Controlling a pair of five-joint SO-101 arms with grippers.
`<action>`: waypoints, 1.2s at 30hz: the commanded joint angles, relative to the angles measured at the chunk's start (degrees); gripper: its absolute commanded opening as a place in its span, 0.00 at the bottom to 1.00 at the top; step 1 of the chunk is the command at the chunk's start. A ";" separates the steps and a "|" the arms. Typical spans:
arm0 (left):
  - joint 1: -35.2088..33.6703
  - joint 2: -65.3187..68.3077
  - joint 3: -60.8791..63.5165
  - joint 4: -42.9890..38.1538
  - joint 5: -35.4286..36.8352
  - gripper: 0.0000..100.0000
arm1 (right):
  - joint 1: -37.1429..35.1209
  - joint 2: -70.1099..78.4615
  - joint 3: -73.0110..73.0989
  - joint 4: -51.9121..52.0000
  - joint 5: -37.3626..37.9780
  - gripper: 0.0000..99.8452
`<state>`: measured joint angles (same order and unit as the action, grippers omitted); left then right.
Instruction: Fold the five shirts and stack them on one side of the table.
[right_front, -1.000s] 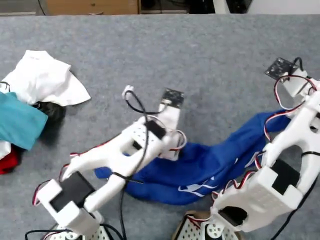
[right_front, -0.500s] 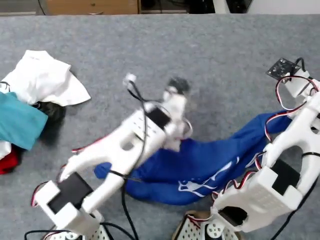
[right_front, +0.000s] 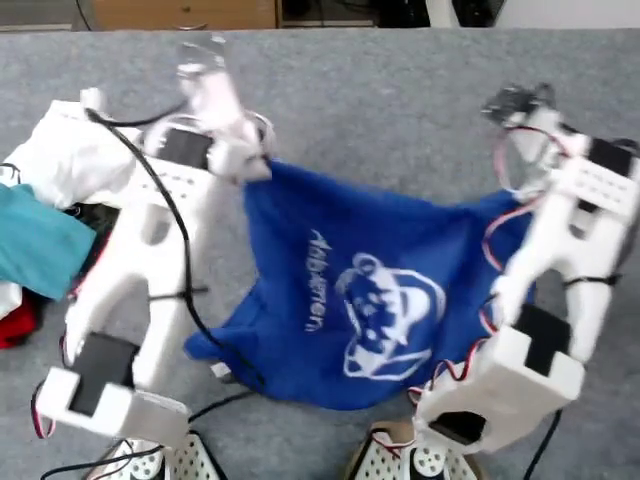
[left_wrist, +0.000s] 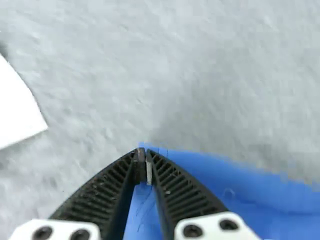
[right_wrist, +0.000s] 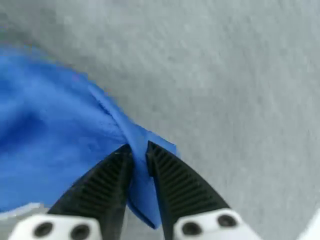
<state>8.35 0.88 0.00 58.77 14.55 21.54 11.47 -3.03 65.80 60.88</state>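
Where the high view is read as a clock face, the blue shirt takes up the middle of the grey desk and reaches down toward 6 o'clock, opened out with its white print facing up. Item one, left pincer: closed tight on a corner of the blue shirt, black ribbed fingers pressed together with a thin edge of cloth between the tips; this corner sits at the shirt's 11 o'clock. Item two, right pincer: clamped narrow on a folded tab of the same shirt, cloth bunched between and below the fingers; this corner sits at the shirt's 2 o'clock. The shirt's upper edge runs between the two held corners, sagging slightly in the middle; whether that edge is clear of the desk cannot be told. Its lower hem lies near the arm bases at 6 o'clock. Item three, unfolded heap at the desk's 9 o'clock edge, well apart from the blue shirt: white shirt uppermost toward 10 o'clock, teal shirt just below it, black garment touching both, red garment at the heap's 7 o'clock.
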 joint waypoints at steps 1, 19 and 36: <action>-3.34 6.46 -3.25 -8.00 0.53 0.02 | -5.49 0.66 0.92 -6.42 -2.46 0.00; -4.57 40.22 -55.30 29.54 2.46 0.30 | -0.57 16.48 -20.62 -5.80 -8.97 0.49; 3.08 62.02 -64.70 40.09 0.00 0.02 | -3.91 16.84 -30.02 13.89 -8.88 0.04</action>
<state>10.20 61.54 -62.33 95.08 15.78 18.73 28.70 -29.93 77.05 52.62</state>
